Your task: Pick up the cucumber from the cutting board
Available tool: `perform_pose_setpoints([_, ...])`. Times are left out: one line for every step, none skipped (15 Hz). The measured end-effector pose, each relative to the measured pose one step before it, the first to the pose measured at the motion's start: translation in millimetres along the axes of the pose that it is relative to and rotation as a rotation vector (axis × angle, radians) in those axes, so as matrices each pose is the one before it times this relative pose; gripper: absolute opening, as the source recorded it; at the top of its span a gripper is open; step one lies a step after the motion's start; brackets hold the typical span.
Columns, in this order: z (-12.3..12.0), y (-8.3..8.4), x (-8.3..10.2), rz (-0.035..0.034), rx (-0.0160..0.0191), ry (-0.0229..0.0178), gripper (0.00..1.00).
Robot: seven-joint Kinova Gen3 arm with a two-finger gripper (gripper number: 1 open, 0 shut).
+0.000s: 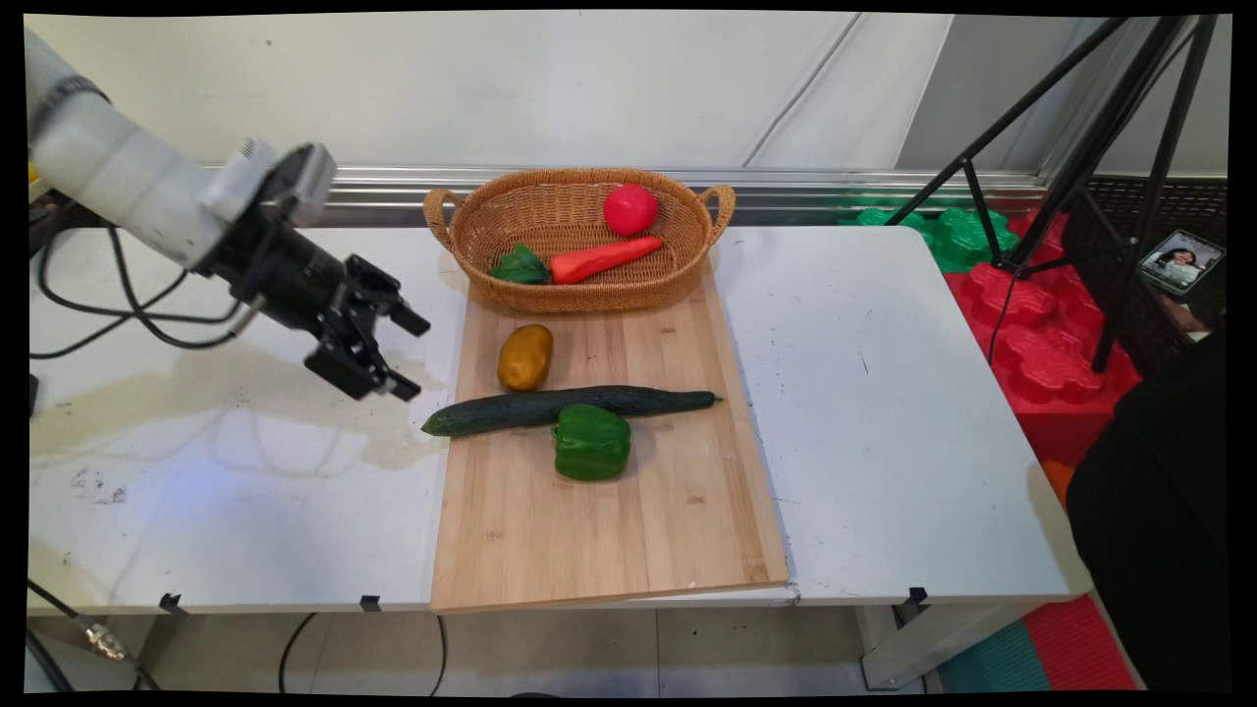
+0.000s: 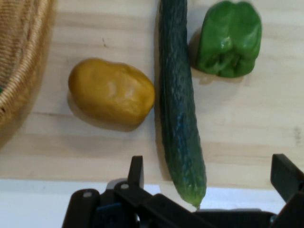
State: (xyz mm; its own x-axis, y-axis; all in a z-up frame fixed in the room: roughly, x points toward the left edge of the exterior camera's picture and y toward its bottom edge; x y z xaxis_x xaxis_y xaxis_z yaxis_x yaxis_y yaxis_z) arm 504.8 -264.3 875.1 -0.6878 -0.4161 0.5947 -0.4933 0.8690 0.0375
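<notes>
gripper: black two-finger gripper point(image 1: 395, 356) hangs over the white table point(image 1: 884, 412), left of the pale wooden cutting board point(image 1: 609, 530); fingers spread wide, holding nothing.
nearest thing: long dark green cucumber point(image 2: 178, 118), its tip just beside the fingers and overhanging the board's left edge.
neighbours: yellow-brown potato point(image 2: 111, 92) close alongside; green bell pepper point(image 2: 229, 39) close by the near side.
grasp advice: judged best to close across the cucumber's narrow end, clear of the potato.
behind: woven wicker basket point(image 1: 462, 221).
</notes>
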Motion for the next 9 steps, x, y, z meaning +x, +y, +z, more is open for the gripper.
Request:
perform_pose_setpoints([5.56, -0.28, -0.84, -0.00106, -0.00087, -0.0095, 1.0])
perform_pose_setpoints([8.65, -0.6, -1.29, -0.00366, -0.00141, -0.01534, 1.0])
perform_pose_setpoints([9.8, -0.54, -1.17, -0.00461, -0.00073, -0.01684, 1.0])
perform_pose_setpoints([9.52, -0.7, -0.69, -0.00577, -0.00029, -0.01495, 1.0])
perform_pose_setpoints([7.92, -0.62, -0.04, -0.00783, 0.00013, -0.00995, 1.0])
perform_pose_setpoints([5.04, -0.37, 0.2, -0.0052, -0.00001, -0.00592, 1.0])
perform_pose_setpoints([7.3, -0.8, 0.68, -0.00668, 0.00077, -0.0073, 1.0])
perform_pose_setpoints([8.0, -0.89, 1.0, -0.00599, 0.0015, -0.00787, 1.0])
perform_pose_setpoints([7.64, -0.84, 1.35, -0.00235, 0.00226, -0.0078, 1.0])
